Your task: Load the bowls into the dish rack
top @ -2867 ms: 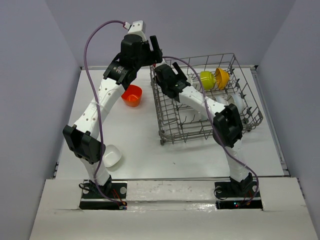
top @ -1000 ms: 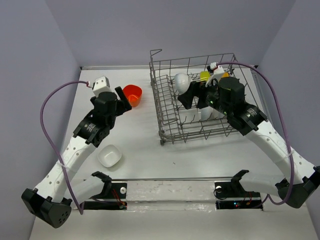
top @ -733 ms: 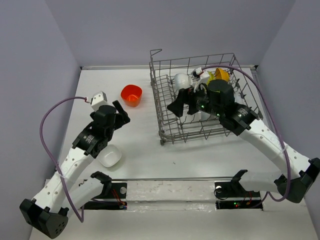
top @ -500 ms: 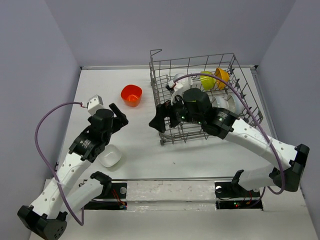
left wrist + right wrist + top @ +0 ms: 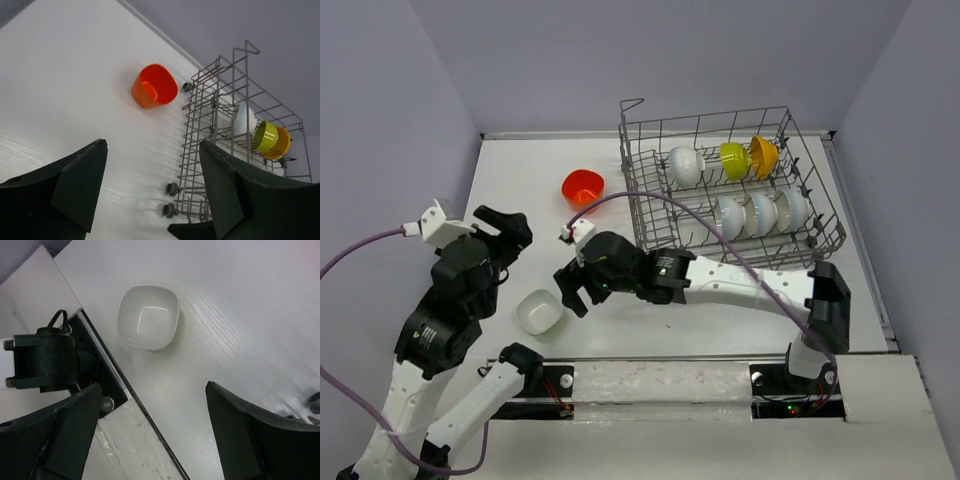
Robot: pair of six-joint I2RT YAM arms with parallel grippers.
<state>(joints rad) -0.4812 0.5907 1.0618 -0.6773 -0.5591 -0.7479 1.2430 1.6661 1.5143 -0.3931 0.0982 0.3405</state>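
- Purple-grey walls are boxing in a white counter [image 5: 520, 185], and I am seeing two bowls waiting outside the dish rack [image 5: 650, 225]. One is a white bowl [image 5: 148, 316] near the front edge; the other is a red-orange bowl [image 5: 155, 86] close to the rack's left wall.
- The right jaws are gaping wide and empty, hanging over the counter just beside the white bowl. It is looking glossy, so an off-centre pinch on the rim could be squirting it out sideways.
- That bowl is sitting near the left arm's base bracket [image 5: 42, 362] and the counter's front lip. A downward nudge could be shoving it against the bracket or off the edge.
- The right arm [image 5: 740, 283] is hanging low across the left arm's side. The left arm [image 5: 460, 280] is hovering raised, its left jaws spread wide and empty and facing the red-orange bowl. If I am sending both in together, I am risking a collision.
- On the carry, a bowl could be catching the rack's tall wire wall or knocking the racked bowls [image 5: 760, 212] standing on edge.
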